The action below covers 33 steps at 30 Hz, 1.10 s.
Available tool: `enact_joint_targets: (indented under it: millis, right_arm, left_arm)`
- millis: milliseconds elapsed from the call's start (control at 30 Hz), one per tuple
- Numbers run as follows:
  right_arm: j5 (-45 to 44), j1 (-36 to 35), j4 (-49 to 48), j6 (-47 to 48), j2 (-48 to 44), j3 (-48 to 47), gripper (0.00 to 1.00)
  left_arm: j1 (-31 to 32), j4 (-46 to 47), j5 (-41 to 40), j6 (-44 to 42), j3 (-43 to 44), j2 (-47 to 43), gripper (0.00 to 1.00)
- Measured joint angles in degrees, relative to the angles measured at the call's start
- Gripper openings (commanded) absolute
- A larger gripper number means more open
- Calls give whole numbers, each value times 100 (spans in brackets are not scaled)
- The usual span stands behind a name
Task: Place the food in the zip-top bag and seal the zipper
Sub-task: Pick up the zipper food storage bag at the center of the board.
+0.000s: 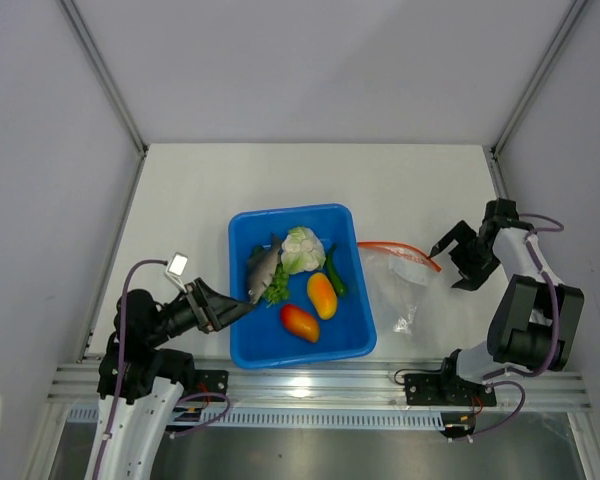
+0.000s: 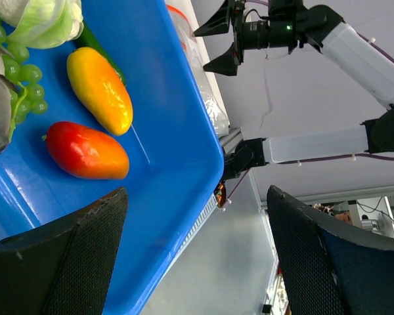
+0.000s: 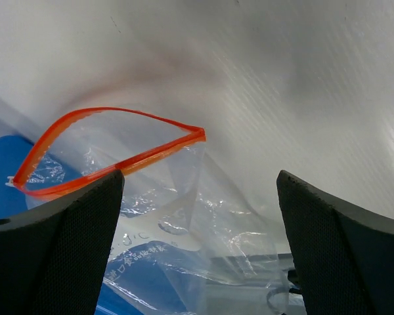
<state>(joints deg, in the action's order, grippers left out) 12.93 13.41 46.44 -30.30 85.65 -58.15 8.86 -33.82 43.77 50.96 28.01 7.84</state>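
Note:
The food lies in a blue tray (image 1: 290, 212): grey fish (image 1: 262, 268), cauliflower (image 1: 302, 248), dark green chili pepper (image 1: 336, 272), orange-yellow fruit (image 1: 322, 295), red-orange fruit (image 1: 299, 322) and leafy green bunch (image 1: 277, 288). The zip-top bag (image 1: 400, 290) lies right of the tray, its orange-red zipper (image 1: 400, 249) gaping open. My left gripper (image 1: 238, 303) is open and empty at the tray's left side, near the fish's head. My right gripper (image 1: 450, 262) is open and empty just right of the bag's mouth. The right wrist view shows the open zipper loop (image 3: 118, 111) ahead of my right gripper (image 3: 197, 249).
The left wrist view shows the tray wall (image 2: 177, 131), both fruits (image 2: 100, 88), the cauliflower (image 2: 39, 20) and the right arm beyond. White walls close in the table at the back and sides. A metal rail (image 1: 320, 385) runs along the near edge.

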Motion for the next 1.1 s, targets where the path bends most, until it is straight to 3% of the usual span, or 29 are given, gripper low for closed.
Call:
enact_joint_targets:
  millis: [233, 500, 733, 900, 1033, 1100]
  right_arm:
    - [1019, 151, -927, -90, -136, 463, 99]
    - [1770, 197, -1585, -221, 431, 474, 99]
    - [2164, 219, -2015, -348, 597, 680, 91]
    - [2330, 221, -2188, -378, 597, 796, 72]
    - [2566, 221, -2437, -472, 595, 896, 42]
    - [2699, 221, -2570, -560, 595, 960, 36]
  left_arm:
    - [0, 28, 37, 0, -131, 74, 88]
    - [0, 26, 39, 0, -133, 74, 88]
    - [0, 24, 39, -4, -133, 74, 88]
    - [0, 24, 37, -2, -136, 81, 88]
    - [0, 24, 39, -2, -133, 85, 88]
    - [0, 24, 37, 0, -133, 96, 88]
